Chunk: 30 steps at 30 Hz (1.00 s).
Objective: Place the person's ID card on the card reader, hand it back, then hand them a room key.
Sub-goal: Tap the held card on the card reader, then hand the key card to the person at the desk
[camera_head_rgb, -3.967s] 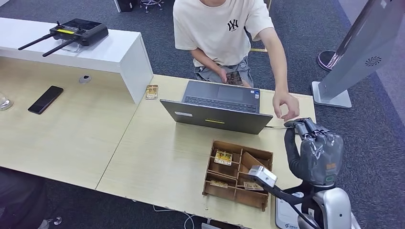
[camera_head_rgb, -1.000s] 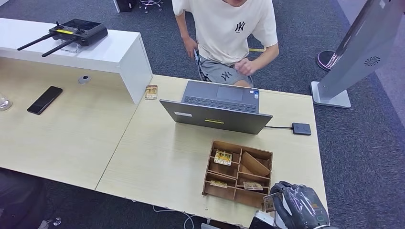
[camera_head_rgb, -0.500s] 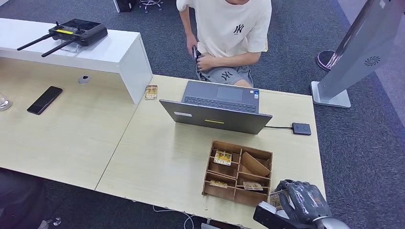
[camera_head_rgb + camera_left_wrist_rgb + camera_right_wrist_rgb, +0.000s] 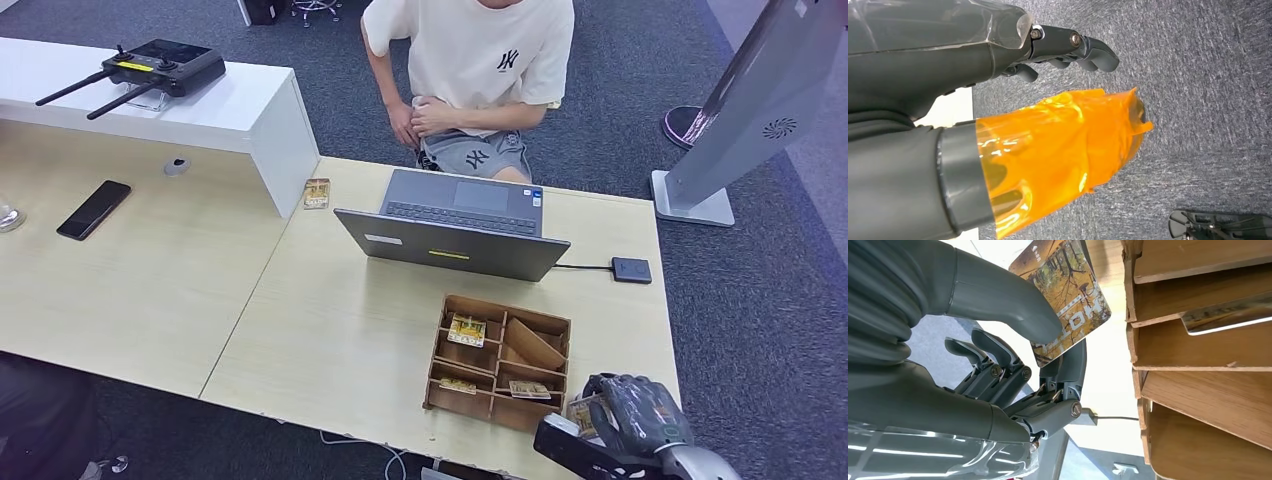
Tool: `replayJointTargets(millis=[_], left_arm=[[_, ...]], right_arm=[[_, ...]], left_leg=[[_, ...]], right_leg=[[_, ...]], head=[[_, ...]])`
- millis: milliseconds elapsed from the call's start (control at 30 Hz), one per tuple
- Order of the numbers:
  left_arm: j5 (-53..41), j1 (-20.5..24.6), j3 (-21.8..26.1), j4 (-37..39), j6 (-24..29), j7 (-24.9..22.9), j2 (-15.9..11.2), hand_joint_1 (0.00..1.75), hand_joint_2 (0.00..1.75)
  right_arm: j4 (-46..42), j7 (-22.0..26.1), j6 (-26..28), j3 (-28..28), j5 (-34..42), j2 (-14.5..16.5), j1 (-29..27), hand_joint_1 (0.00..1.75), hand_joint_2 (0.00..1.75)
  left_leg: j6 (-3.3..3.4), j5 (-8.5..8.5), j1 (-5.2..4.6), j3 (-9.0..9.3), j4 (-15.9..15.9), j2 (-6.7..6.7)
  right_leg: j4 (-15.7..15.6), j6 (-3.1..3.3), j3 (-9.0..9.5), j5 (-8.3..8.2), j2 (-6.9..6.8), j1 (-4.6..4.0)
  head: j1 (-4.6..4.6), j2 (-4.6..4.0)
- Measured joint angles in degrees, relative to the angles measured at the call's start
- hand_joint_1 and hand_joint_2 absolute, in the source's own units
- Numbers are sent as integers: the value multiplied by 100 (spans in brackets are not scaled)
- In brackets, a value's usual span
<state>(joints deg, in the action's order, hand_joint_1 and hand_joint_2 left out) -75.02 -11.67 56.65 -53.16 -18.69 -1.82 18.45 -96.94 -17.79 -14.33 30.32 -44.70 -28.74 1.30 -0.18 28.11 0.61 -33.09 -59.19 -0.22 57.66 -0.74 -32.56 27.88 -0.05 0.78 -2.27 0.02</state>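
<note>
My right hand (image 4: pixel 630 415) hovers at the table's front right corner, beside the wooden card box (image 4: pixel 507 302). Its thumb and a finger pinch a room key card (image 4: pixel 583 415) printed with an autumn forest picture. The right wrist view has this room key card (image 4: pixel 1068 295) under the thumb of the right hand (image 4: pixel 973 340), just clear of the card box (image 4: pixel 1198 385). The black card reader (image 4: pixel 631 269) lies bare on the table, cabled to the laptop. The person (image 4: pixel 480 60) sits across with both hands at the waist. My left hand (image 4: pixel 998 75) hangs over carpet, fingers apart, holding nothing.
An open grey laptop (image 4: pixel 455 225) stands between the box and the person. More cards lie in the box's compartments, and one card (image 4: pixel 317 192) lies by the white raised counter (image 4: pixel 200 110). A phone (image 4: pixel 94 208) is at far left. A kiosk stand (image 4: pixel 750 110) rises at right.
Four seconds ago my right hand was raised by the person's hand near the reader; it now sits low beside the box holding a card. The person's hands withdrew to the waist.
</note>
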Motion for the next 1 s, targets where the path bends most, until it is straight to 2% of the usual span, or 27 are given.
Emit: replayJointTargets(millis=[1000], left_arm=[[-319,182,249,264,89,199,-44,0,0]], right_arm=[[674,-39,-133,299,81,2,273,175,175]], left_leg=[[0,0,0,0,-1,-1]], right_leg=[[0,0,0,0,-1,0]], head=[[-1,0]])
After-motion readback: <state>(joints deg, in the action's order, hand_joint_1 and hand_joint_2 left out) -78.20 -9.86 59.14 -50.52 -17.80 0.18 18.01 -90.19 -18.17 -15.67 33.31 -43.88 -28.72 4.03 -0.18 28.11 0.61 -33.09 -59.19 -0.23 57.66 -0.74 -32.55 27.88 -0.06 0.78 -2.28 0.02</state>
